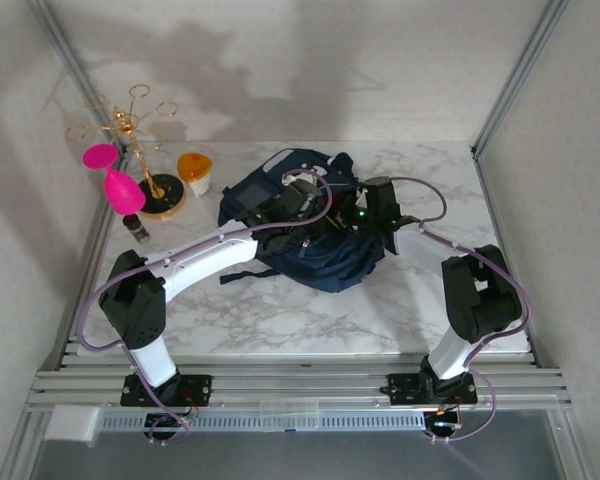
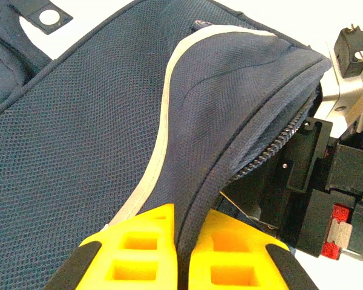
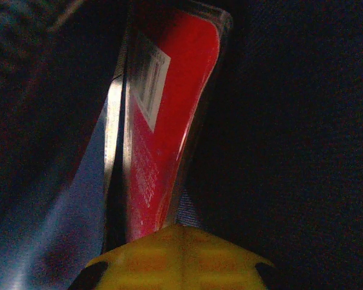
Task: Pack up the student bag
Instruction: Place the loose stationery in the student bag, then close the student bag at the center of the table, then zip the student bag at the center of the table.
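The student bag (image 1: 325, 260), navy fabric with a pale stripe (image 2: 163, 121), lies mid-table between both arms. My left gripper (image 1: 310, 197) is shut on the bag's fabric edge beside the zipper (image 2: 272, 148), with the cloth pinched between its yellow fingers (image 2: 139, 248) and held up so the opening gapes. My right gripper (image 1: 358, 215) reaches into that opening. In the right wrist view its fingertips (image 3: 181, 241) meet in the dark interior, with nothing between them, just short of a flat red packet (image 3: 169, 109) with a white label, which stands upright inside the bag.
At the back left stand a gold wire rack (image 1: 130, 130) with pink glasses (image 1: 120, 185), an orange-topped cup (image 1: 194, 170) and a small dark bottle (image 1: 136, 229). Frame posts and walls close in both sides. The right arm's black body (image 2: 345, 175) sits close beside the bag opening.
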Controlling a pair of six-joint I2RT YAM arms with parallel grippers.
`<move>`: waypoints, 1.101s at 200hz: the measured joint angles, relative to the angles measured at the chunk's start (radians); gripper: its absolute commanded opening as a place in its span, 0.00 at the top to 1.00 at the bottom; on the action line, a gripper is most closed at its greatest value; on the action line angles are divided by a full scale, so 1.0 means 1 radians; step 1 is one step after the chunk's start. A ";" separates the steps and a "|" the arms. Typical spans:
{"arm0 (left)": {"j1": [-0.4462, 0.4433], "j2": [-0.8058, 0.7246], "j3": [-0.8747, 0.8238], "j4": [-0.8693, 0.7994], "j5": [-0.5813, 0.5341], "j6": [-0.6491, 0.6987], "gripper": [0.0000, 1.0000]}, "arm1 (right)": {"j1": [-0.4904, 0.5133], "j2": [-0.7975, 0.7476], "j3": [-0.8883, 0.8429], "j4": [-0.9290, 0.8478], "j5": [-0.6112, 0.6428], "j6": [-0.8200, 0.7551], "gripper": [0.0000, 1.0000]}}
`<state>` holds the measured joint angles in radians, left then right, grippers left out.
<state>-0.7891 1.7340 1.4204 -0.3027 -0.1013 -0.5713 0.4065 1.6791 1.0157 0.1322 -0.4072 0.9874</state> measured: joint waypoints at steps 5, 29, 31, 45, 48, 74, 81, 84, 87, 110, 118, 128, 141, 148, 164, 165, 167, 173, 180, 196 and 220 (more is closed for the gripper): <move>0.001 0.000 0.000 0.000 0.000 -0.005 1.00 | 0.000 -0.002 0.000 -0.003 0.000 -0.003 0.98; 0.001 0.007 0.001 0.003 0.018 -0.026 0.85 | -0.018 -0.045 -0.002 -0.056 0.007 -0.048 0.89; 0.001 0.009 0.001 0.005 0.021 -0.029 0.81 | -0.020 -0.052 -0.003 -0.063 0.007 -0.054 0.88; 0.001 0.021 0.002 0.014 0.046 -0.039 0.62 | -0.047 -0.117 -0.020 -0.111 0.017 -0.097 0.82; 0.001 0.021 0.002 0.019 0.053 -0.038 0.60 | -0.059 -0.140 -0.027 -0.125 0.023 -0.105 0.80; 0.006 -0.003 -0.035 0.109 0.129 -0.066 0.47 | -0.137 -0.300 -0.070 -0.228 0.049 -0.188 0.73; 0.013 -0.030 -0.072 0.142 0.157 -0.074 0.45 | -0.150 -0.335 -0.072 -0.262 0.069 -0.217 0.71; 0.017 -0.043 -0.092 0.159 0.167 -0.082 0.44 | -0.151 -0.347 -0.074 -0.273 0.077 -0.228 0.70; 0.021 -0.060 -0.112 0.171 0.175 -0.086 0.43 | -0.152 -0.357 -0.074 -0.284 0.084 -0.240 0.69; 0.080 -0.214 -0.284 0.242 0.225 -0.138 0.40 | -0.114 -0.433 -0.093 -0.372 0.156 -0.304 0.63; 0.111 -0.261 -0.338 0.267 0.237 -0.163 0.40 | -0.082 -0.457 -0.107 -0.401 0.188 -0.322 0.61; 0.157 -0.304 -0.400 0.298 0.246 -0.203 0.40 | -0.035 -0.477 -0.121 -0.431 0.216 -0.326 0.59; 0.209 -0.326 -0.470 0.344 0.264 -0.257 0.40 | 0.054 -0.489 -0.134 -0.464 0.257 -0.328 0.57; 0.237 -0.325 -0.510 0.376 0.273 -0.294 0.40 | 0.101 -0.488 -0.137 -0.476 0.280 -0.328 0.56; 0.271 -0.312 -0.599 0.450 0.297 -0.375 0.40 | 0.230 -0.469 -0.137 -0.497 0.336 -0.322 0.52; 0.272 -0.311 -0.602 0.452 0.297 -0.377 0.41 | 0.240 -0.467 -0.137 -0.497 0.341 -0.323 0.52; 0.273 -0.308 -0.611 0.461 0.301 -0.385 0.41 | 0.251 -0.465 -0.137 -0.497 0.347 -0.322 0.52; 0.274 -0.294 -0.628 0.480 0.311 -0.412 0.42 | 0.296 -0.447 -0.135 -0.499 0.368 -0.319 0.52; 0.274 -0.272 -0.637 0.505 0.322 -0.446 0.43 | 0.337 -0.425 -0.130 -0.502 0.388 -0.314 0.52; 0.273 -0.225 -0.637 0.563 0.340 -0.514 0.47 | 0.407 -0.349 -0.109 -0.509 0.424 -0.304 0.51; 0.273 -0.207 -0.650 0.623 0.336 -0.582 0.51 | 0.467 -0.239 -0.066 -0.515 0.490 -0.290 0.51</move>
<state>-0.5163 1.5272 0.7700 0.3202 0.2348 -1.1530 0.8734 1.4403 0.9493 -0.3824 0.0826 0.6971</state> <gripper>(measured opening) 0.512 0.491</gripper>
